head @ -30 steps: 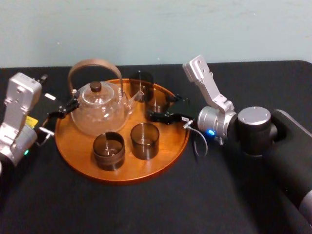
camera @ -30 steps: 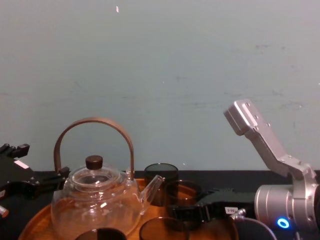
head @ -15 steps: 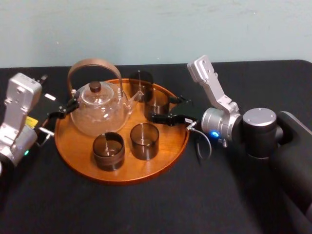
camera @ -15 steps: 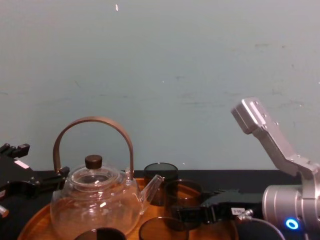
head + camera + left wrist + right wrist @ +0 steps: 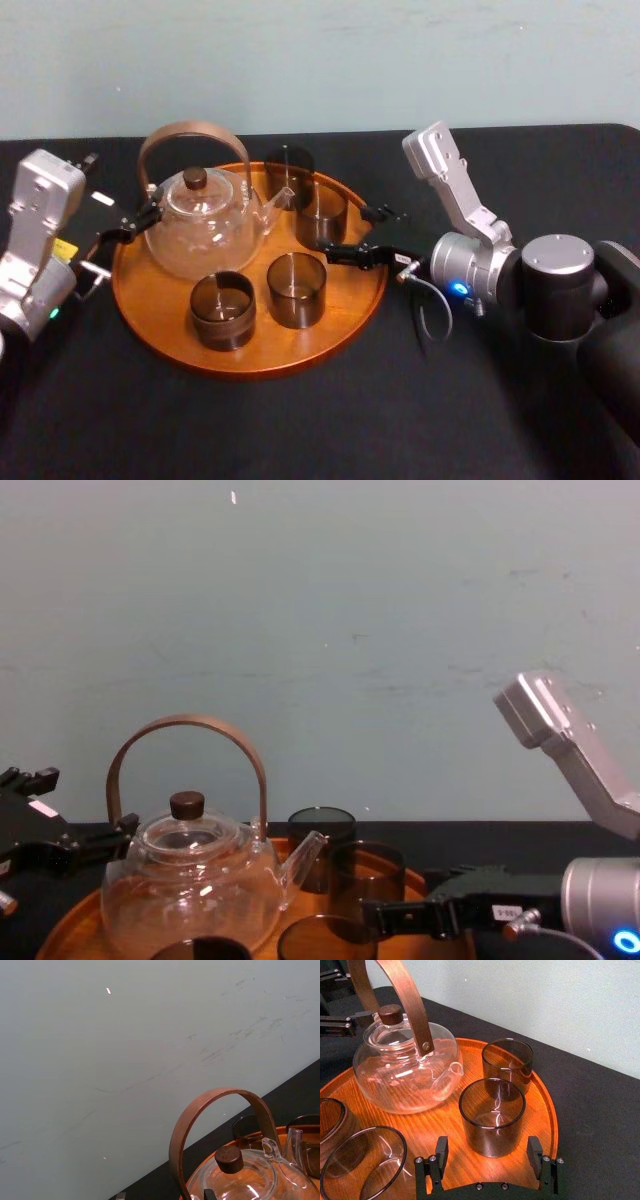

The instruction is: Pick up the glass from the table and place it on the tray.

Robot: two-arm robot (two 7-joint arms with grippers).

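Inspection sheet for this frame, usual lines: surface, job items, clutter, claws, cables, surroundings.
surface: matte black table, nothing loose seen on it.
job's things: round wooden tray holds four smoky glasses, all upright. Two stand at the front, two at the back right.
clutter: glass teapot with arched wooden handle, on the tray's left half.
grippers: right claw open at the tray's right side, aimed at the right-hand glass, not gripping it. Left claw parked at the tray's left edge, beside the teapot.
cables: thin cable looped at the right wrist, off the tray.
surroundings: plain pale wall.
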